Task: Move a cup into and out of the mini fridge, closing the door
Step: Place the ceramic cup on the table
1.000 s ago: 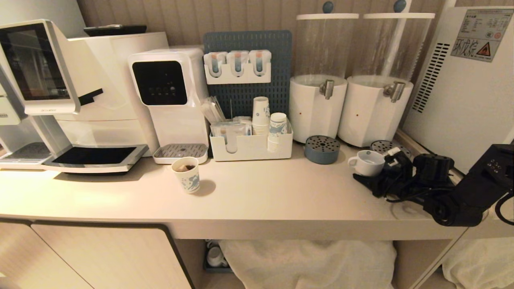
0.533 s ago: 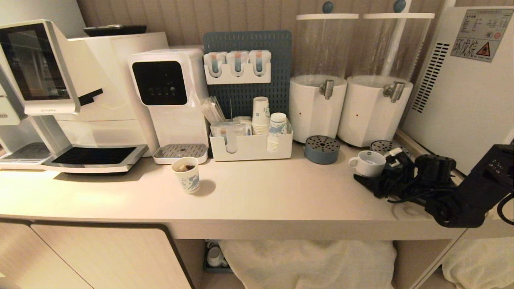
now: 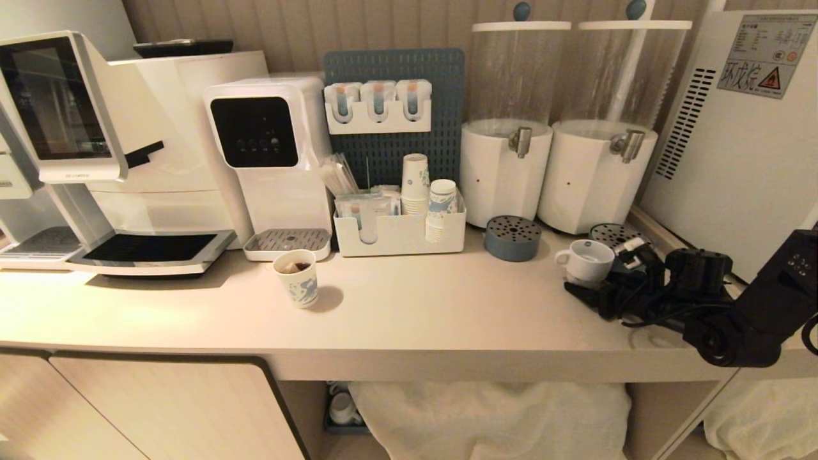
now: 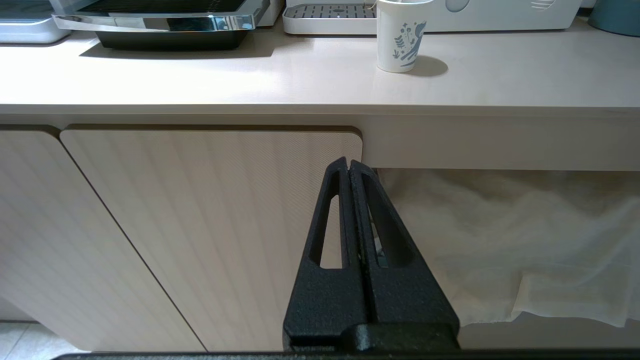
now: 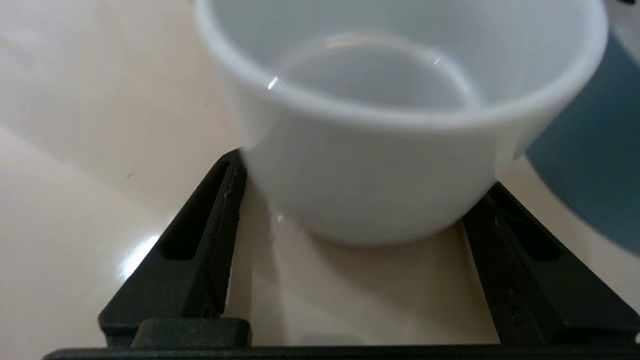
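The small white cup (image 3: 586,260) stands upright on the counter (image 3: 447,306), its handle pointing left, just left of the mini fridge (image 3: 735,153), whose vented side and warning sticker show. The door is out of view. My right gripper (image 3: 594,268) lies low on the counter at the cup's right side, open, one finger in front of the cup and one behind. In the right wrist view the cup (image 5: 395,125) sits at the fingertips (image 5: 232,170) of my right gripper (image 5: 365,172), with gaps to both. My left gripper (image 4: 348,162) is shut and parked below the counter, before a cabinet door.
A blue round drip tray (image 3: 512,237) and two drink dispensers (image 3: 505,172) stand behind the cup. A paper cup with a tea bag (image 3: 297,278) is mid-counter. An organiser with paper cups (image 3: 399,231), a water dispenser (image 3: 271,153) and a coffee machine (image 3: 96,160) line the back.
My right gripper's fingers have spread wider and the arm has drawn back a little to the right. The cup stays in its place on the counter.
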